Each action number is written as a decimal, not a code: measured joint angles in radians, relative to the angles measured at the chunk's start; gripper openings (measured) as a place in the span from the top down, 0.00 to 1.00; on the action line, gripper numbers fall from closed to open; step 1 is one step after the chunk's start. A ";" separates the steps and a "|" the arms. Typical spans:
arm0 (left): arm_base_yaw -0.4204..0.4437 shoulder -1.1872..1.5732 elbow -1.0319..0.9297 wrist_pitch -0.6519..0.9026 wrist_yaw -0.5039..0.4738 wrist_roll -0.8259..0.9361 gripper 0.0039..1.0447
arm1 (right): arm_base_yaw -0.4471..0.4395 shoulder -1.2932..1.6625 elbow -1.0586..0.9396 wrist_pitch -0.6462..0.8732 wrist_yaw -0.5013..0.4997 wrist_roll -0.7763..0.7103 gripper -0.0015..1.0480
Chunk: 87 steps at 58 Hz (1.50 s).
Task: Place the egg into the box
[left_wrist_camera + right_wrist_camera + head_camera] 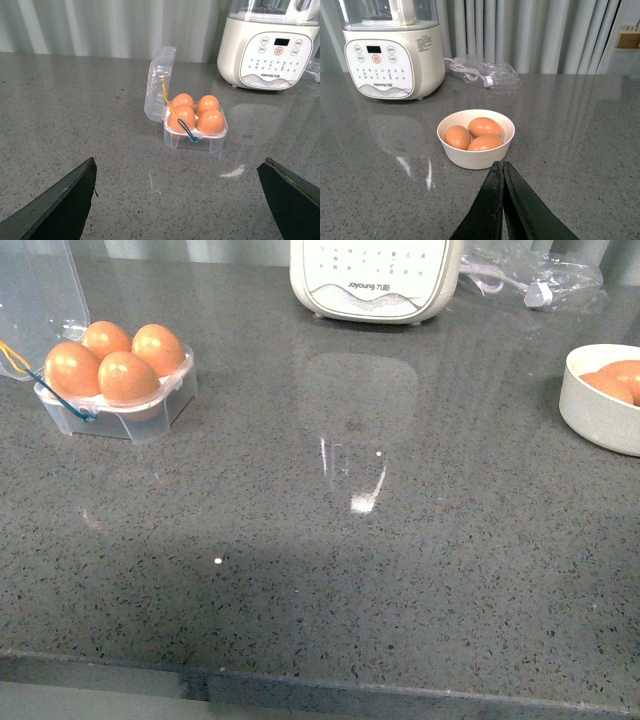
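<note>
The grey speckled counter (400,570) fills every view, with the white appliance (375,280) at its far edge. The front view shows no arm at all, clips the box (150,418) at far left and cuts the white bowl (600,420) off at far right. Only the wrist views give them whole. From the left wrist, the box's clear lid (159,80) stands open, roughly upright, and all four cells are filled. The left gripper (179,162) is spread wide, with nothing between its fingers, well short of the box. From the right wrist, the right gripper (502,165) is pressed tight, tips touching, holding nothing, close to the bowl. The boxed eggs (210,121) stand on end, long axis vertical, while the three bowl eggs (482,127) lie on their sides. A yellow loop (167,100) and a blue loop (187,132) drape across the box.
</note>
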 joint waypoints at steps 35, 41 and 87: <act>0.000 0.000 0.000 0.000 0.000 0.000 0.06 | 0.000 -0.293 0.001 -0.296 0.000 -0.001 0.97; 0.000 0.000 0.000 0.000 0.000 0.000 0.06 | 0.000 -0.293 0.001 -0.298 0.000 -0.001 0.97; 0.000 0.000 0.000 0.000 0.000 0.000 0.06 | 0.000 -0.293 0.001 -0.298 0.000 -0.002 0.07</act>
